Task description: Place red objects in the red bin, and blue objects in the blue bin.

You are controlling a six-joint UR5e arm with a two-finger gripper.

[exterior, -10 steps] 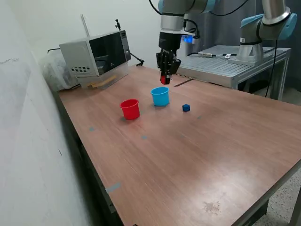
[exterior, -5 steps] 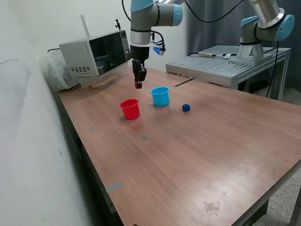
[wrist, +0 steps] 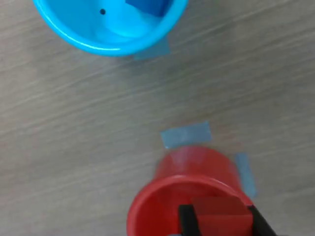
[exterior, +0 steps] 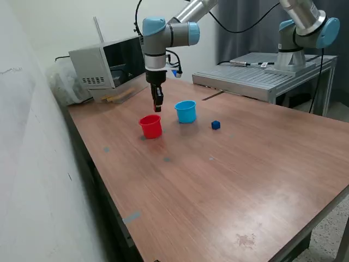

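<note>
I am looking at my arm hanging over the wooden table [exterior: 229, 180], and its gripper [exterior: 157, 106] is pointing straight down, just above the red cup [exterior: 151, 126]. In the wrist view the two dark fingers [wrist: 187, 222] are squeezing a small red cube [wrist: 220, 211] between them, and the cube is sitting right over the open mouth of the red cup [wrist: 183, 196], not down inside it. The light blue cup [exterior: 186, 111] is standing upright close beside the red cup, at about 2 o'clock from it in the exterior view. In the wrist view I am seeing something dark blue [wrist: 148, 7] lying inside the light blue cup [wrist: 106, 27], at the edge of the picture, so I cannot tell its whole shape. One dark blue cube [exterior: 216, 125] is resting on the table by itself, at about 4 o'clock from the light blue cup and a little apart from it. Small bits of pale blue tape [wrist: 186, 133] are sticking to the table right by the red cup. At about 11 o'clock from the cups, a grey microwave [exterior: 110, 65] is sitting at the far edge of the table.
</note>
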